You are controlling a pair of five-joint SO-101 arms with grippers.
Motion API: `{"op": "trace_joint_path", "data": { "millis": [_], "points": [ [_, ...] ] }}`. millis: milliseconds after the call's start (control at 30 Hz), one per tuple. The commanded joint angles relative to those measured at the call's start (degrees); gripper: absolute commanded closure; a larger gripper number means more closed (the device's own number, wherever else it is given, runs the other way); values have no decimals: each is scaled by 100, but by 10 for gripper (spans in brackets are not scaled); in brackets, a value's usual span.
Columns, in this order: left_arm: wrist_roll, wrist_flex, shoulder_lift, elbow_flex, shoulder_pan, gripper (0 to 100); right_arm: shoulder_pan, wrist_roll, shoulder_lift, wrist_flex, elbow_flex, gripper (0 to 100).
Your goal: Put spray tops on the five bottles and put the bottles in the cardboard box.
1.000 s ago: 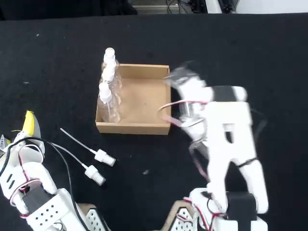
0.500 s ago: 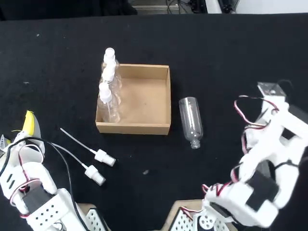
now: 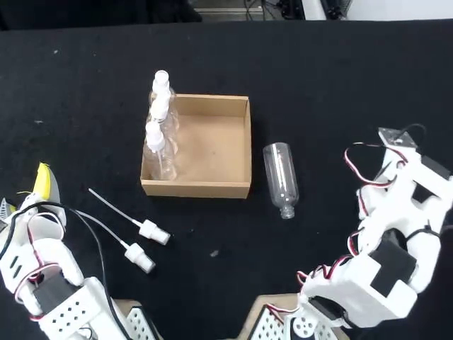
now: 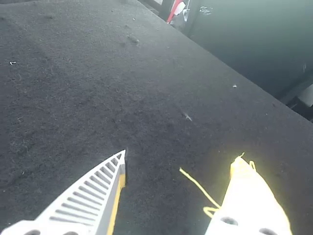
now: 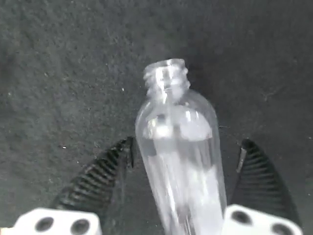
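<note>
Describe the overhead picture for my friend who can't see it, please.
A cardboard box sits on a black table with three spray-topped bottles standing along one inside wall. An uncapped clear bottle lies beside the box, two loose spray tops lie near the left arm, and the right arm sits on the other side.

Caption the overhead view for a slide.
Three capped bottles in cardboard box; uncapped bottle, two spray tops lying outside.

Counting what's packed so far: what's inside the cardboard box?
Three spray-topped bottles stand along one side wall of the cardboard box; bare floor shows beside them. The floor under them is covered.
</note>
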Motion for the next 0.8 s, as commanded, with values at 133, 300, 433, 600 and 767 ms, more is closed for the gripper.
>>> {"op": "trace_joint_path", "data": {
  "millis": [133,300,433,600,767],
  "points": [
    [53,-149,-18,-215,-22,769,-79,721,-13,26,-409,709],
    [53,-149,-18,-215,-22,769,9,1556,22,53,-356,709],
    [53,-149,-18,-215,-22,769,-18,1864,13,18,-92,710],
    [53,-149,-18,-215,-22,769,-53,1890,22,18,-31,825],
    [53,-149,-18,-215,-22,769,-246,1890,22,53,295,906]
  ]
}}
